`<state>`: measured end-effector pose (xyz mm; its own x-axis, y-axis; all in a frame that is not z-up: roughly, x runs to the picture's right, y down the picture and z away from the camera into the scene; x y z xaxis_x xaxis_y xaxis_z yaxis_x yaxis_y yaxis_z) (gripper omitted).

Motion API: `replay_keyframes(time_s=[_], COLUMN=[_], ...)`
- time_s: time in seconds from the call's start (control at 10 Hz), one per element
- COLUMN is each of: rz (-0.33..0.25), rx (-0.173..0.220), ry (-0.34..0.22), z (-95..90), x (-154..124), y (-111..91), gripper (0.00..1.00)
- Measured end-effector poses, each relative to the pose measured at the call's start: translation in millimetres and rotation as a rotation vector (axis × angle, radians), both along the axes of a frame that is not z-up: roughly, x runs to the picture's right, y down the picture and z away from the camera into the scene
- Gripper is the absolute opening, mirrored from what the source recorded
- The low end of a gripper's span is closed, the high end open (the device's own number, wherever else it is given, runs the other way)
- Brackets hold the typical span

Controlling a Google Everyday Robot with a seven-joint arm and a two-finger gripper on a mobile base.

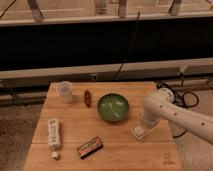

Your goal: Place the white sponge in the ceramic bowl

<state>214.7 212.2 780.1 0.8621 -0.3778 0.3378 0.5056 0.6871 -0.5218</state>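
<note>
The green ceramic bowl (113, 107) stands in the middle of the wooden table (100, 127). It has a dark rim and pale reflections inside. My white arm reaches in from the right. The gripper (139, 131) hangs at the arm's end, low over the table, just right of and nearer than the bowl. A pale off-white patch shows at the gripper's tip. It may be the white sponge, but I cannot tell it apart from the gripper. No sponge lies in the open elsewhere on the table.
A translucent plastic cup (65, 91) stands at the back left. A small dark red object (88, 98) lies left of the bowl. A long white printed tube (54, 132) and a dark red-labelled bar (90, 147) lie at the front left. Cables (185, 97) hang off the right edge.
</note>
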Motion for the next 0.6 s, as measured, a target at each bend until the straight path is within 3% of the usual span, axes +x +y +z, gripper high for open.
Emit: replay_keyframes(time_s=[0.3, 0.6], rz=[-0.024, -0.054], rx=[0.014, 0.025], ry=[-0.009, -0.024], z=[10.1, 20.0], x=[-4, -34], y=[-17, -47], gripper=[0.0, 0.0])
